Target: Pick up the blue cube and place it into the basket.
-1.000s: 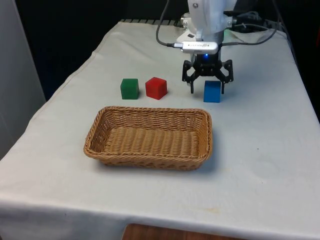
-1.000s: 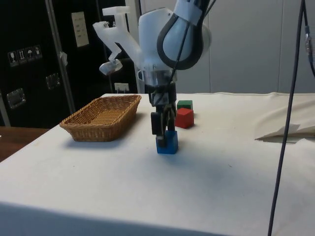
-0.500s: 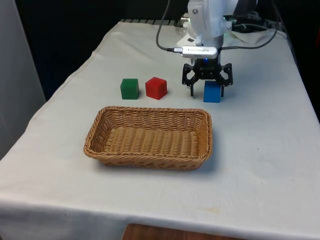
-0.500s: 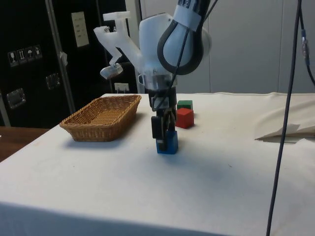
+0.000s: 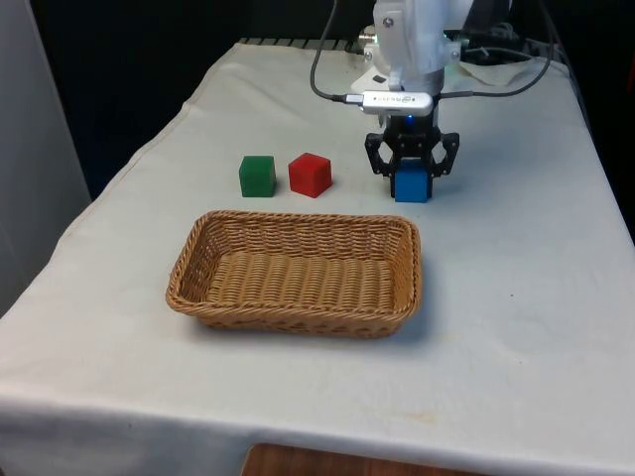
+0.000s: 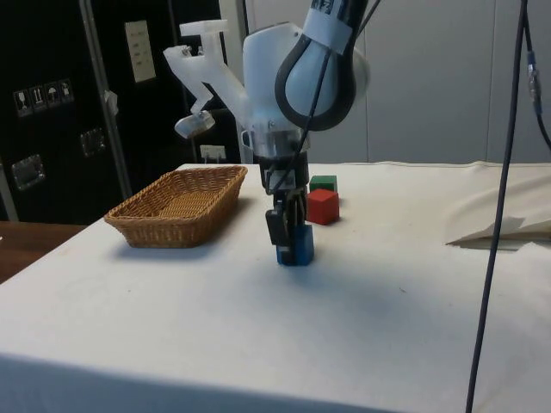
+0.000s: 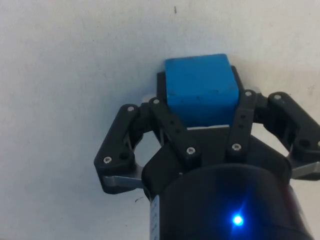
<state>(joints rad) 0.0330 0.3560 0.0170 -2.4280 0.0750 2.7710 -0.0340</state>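
The blue cube (image 5: 411,186) rests on the white cloth, just beyond the far right corner of the wicker basket (image 5: 190,296) in the front view. My gripper (image 5: 411,177) points straight down over it, shut on the cube, one black finger against each side. In the wrist view the blue cube (image 7: 201,85) sits squeezed between the fingers of the gripper (image 7: 201,107). The side view has the gripper (image 6: 288,237) low on the blue cube (image 6: 299,248), which still touches the table, with the basket (image 6: 176,225) further off.
A red cube (image 5: 310,175) and a green cube (image 5: 257,176) stand side by side on the front view's left of the gripper, behind the basket. They appear beyond the arm as the red cube (image 6: 323,206) and green cube (image 6: 324,182). Black cables (image 5: 496,69) hang behind.
The fingers stood wide apart around the blue cube and have now closed on it. The cube slid slightly towards the front view's left. The arm has hardly moved.
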